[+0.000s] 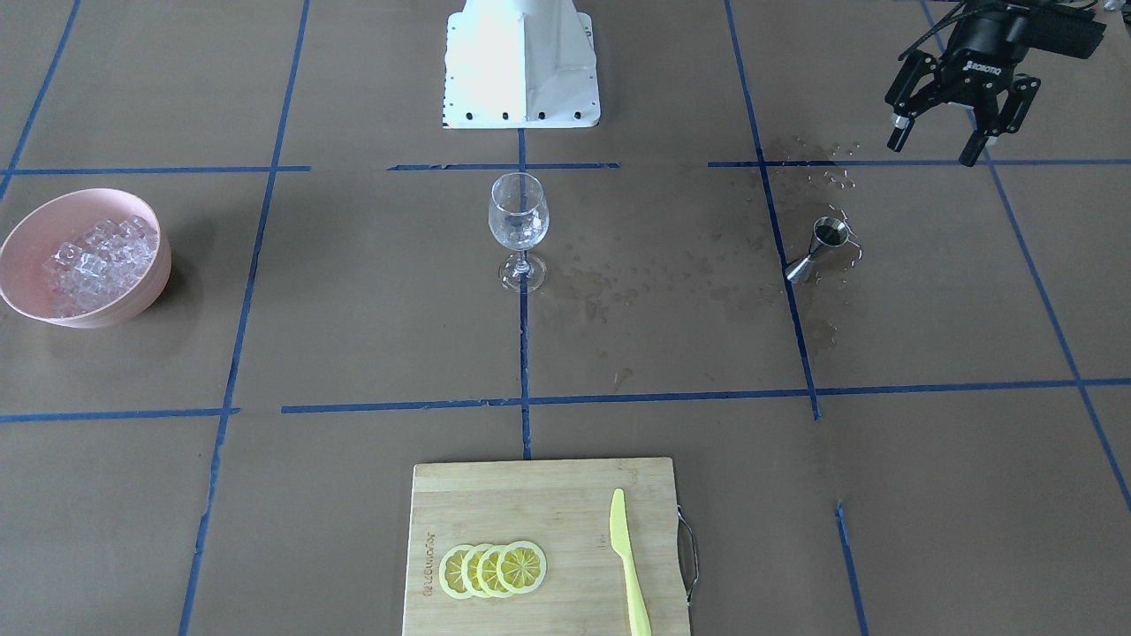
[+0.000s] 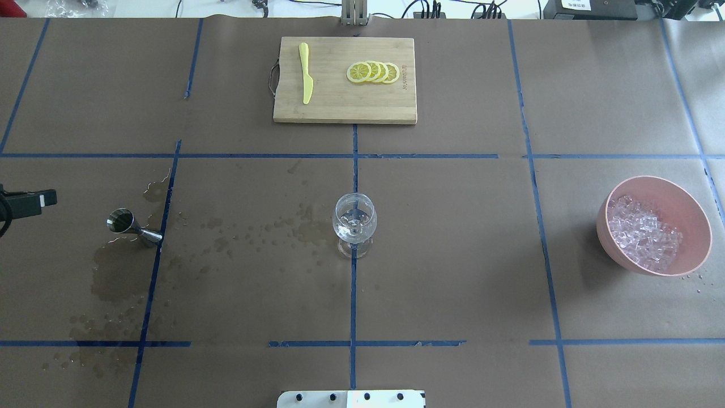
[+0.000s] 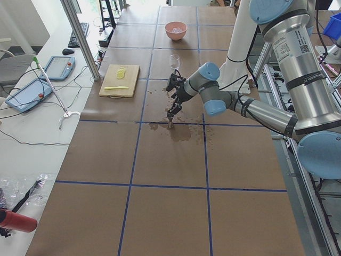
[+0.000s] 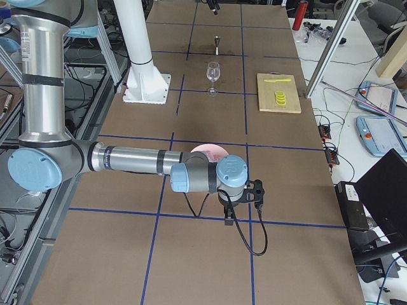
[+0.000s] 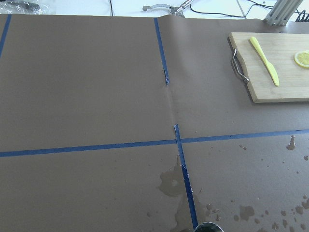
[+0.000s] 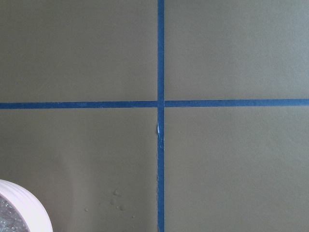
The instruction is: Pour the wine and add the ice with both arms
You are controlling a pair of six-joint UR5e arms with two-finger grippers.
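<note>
The steel jigger (image 1: pixel 815 253) stands on the brown paper; it also shows in the overhead view (image 2: pixel 133 226). My left gripper (image 1: pixel 937 148) hangs open and empty above the table, behind and outward of the jigger. The empty stemmed glass (image 1: pixel 519 228) stands at the table's middle. The ice (image 1: pixel 93 261) fills a pink bowl (image 1: pixel 148 290) on my right side. My right gripper (image 4: pixel 241 204) hovers just past the bowl, seen only in the right side view; it is open.
A bamboo cutting board (image 1: pixel 548 495) with lemon slices (image 1: pixel 493 570) and a yellow knife (image 1: pixel 629 565) lies at the far edge. Wet stains (image 1: pixel 671 274) spread between the glass and the jigger. The white pedestal base (image 1: pixel 521 66) stands behind the glass.
</note>
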